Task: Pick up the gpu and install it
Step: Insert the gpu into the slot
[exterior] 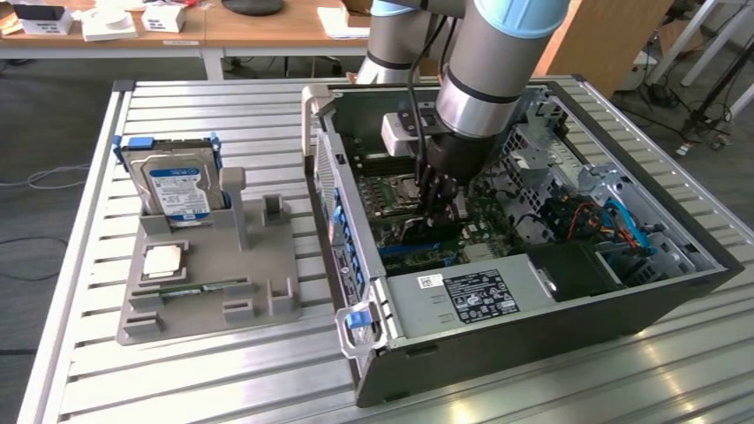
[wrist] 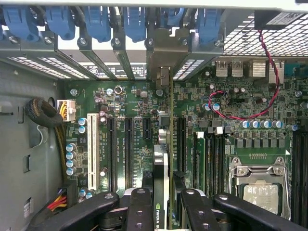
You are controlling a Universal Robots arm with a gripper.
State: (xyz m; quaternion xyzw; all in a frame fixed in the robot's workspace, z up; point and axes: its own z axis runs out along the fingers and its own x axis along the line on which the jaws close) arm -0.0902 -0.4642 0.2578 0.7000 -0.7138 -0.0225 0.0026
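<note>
The gpu (wrist: pixel 164 159) appears edge-on in the wrist view as a thin dark card standing upright over the green motherboard (wrist: pixel 130 101). Its metal bracket (wrist: pixel 166 53) lies against the rear slot openings of the case. My gripper (wrist: pixel 163 214) is shut on the gpu, with a black finger (wrist: pixel 139 207) on each side of it. In the exterior view, the gripper (exterior: pixel 440 199) reaches down into the open computer case (exterior: pixel 531 300), and the gpu (exterior: pixel 430 227) is low among the expansion slots. Whether the card is seated in a slot cannot be told.
Long expansion slots (wrist: pixel 128 149), a CPU socket (wrist: pixel 260 187), red-black wires (wrist: pixel 240 113) and blue latches (wrist: pixel 96 21) surround the card. Outside the case, a grey holder (exterior: pixel 212 274) carries a hard drive (exterior: pixel 177 185), a chip (exterior: pixel 162 261) and a memory stick (exterior: pixel 189 287).
</note>
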